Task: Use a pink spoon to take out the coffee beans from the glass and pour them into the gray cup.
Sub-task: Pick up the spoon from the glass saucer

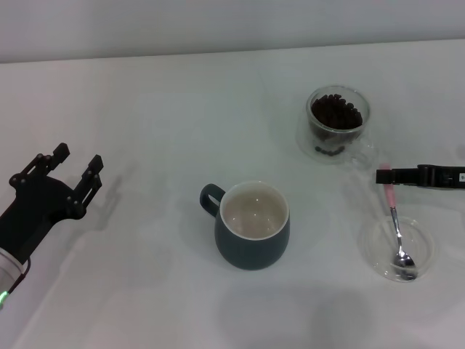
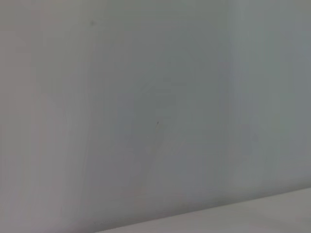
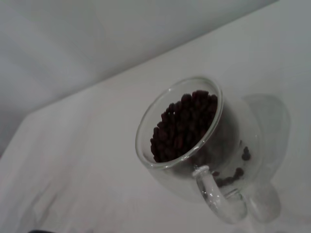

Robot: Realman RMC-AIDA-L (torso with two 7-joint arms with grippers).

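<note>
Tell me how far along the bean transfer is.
Barely started. The gray cup looks empty and the coffee beans still fill the glass. The right gripper is at the pink spoon's handle in the clear dish. Lifting, scooping and pouring remain. The left gripper sits idle.

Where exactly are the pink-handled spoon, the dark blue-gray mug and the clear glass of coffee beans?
pink-handled metal spoon (image 1: 395, 222): head view, on its neck.
dark blue-gray mug (image 1: 251, 249): head view, on its outer wall.
clear double-walled glass of coffee beans (image 3: 219, 182): right wrist view, on its wall by the handle.
</note>
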